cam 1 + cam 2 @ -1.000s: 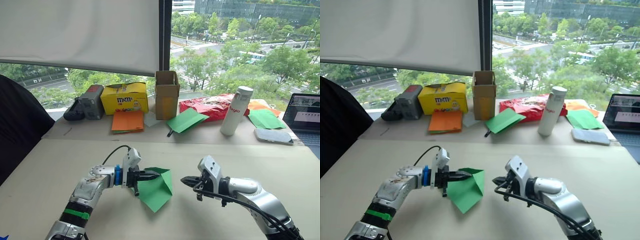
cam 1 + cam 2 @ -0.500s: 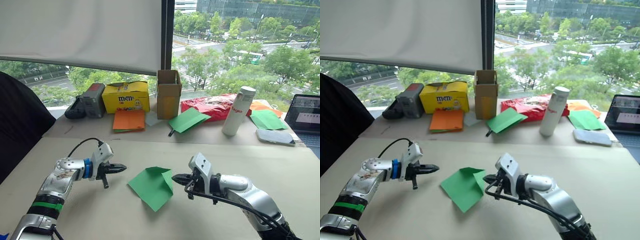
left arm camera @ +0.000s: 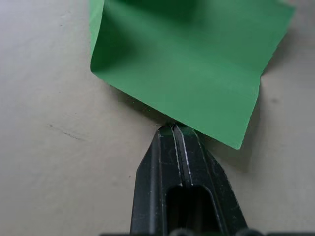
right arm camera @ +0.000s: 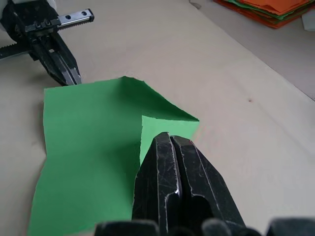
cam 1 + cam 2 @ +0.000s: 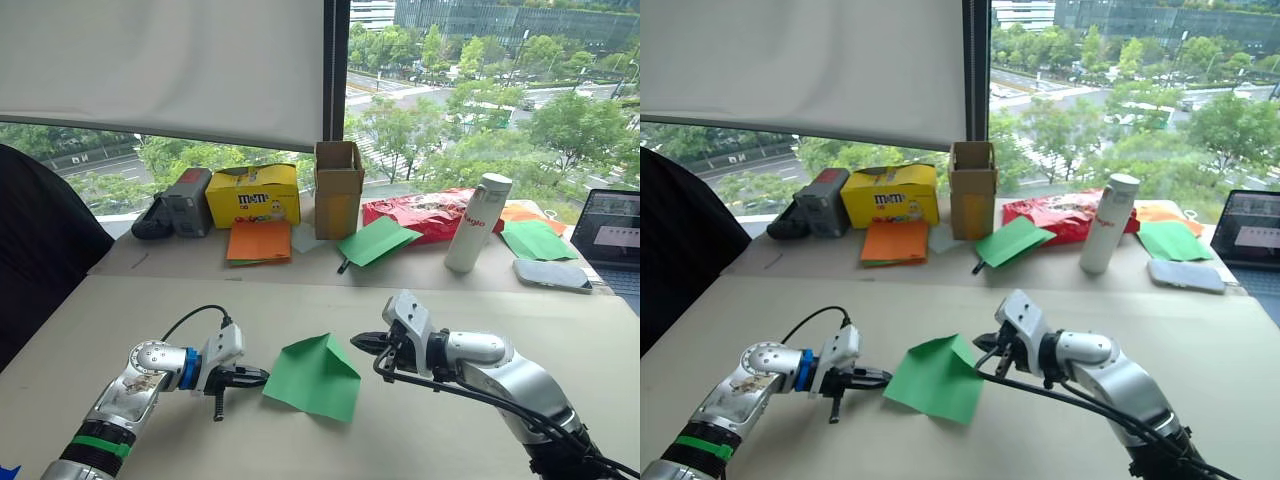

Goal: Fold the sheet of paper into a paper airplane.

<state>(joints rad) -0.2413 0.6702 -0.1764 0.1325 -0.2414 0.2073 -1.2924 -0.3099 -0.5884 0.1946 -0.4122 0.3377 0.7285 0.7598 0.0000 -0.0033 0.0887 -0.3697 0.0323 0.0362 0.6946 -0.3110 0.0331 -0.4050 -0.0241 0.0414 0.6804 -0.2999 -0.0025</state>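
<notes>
The sheet of paper [image 5: 318, 378] is bright green and lies partly folded on the beige table, one flap tented up toward its far side. My left gripper [image 5: 262, 378] is shut, its tips touching the sheet's left corner; the left wrist view shows the shut tips [image 3: 173, 127] right at the paper's edge [image 3: 187, 59]. My right gripper [image 5: 357, 343] is shut at the sheet's far right corner. In the right wrist view its tips [image 4: 170, 135] sit over a small folded flap of the paper [image 4: 83, 147], with the left gripper [image 4: 69, 78] beyond.
On the raised ledge behind stand a yellow box [image 5: 252, 195], a cardboard box [image 5: 338, 188], orange paper [image 5: 258, 241], another green sheet [image 5: 375, 241], a red bag [image 5: 420, 212], a white bottle [image 5: 478, 222], a phone [image 5: 552, 272] and a laptop [image 5: 612, 225]. A dark chair [image 5: 40, 250] is at left.
My left gripper moved off the sheet, swung left, then returned shut to its left corner. The sheet turned and its far flap rose. The right gripper closed in on its right corner.
</notes>
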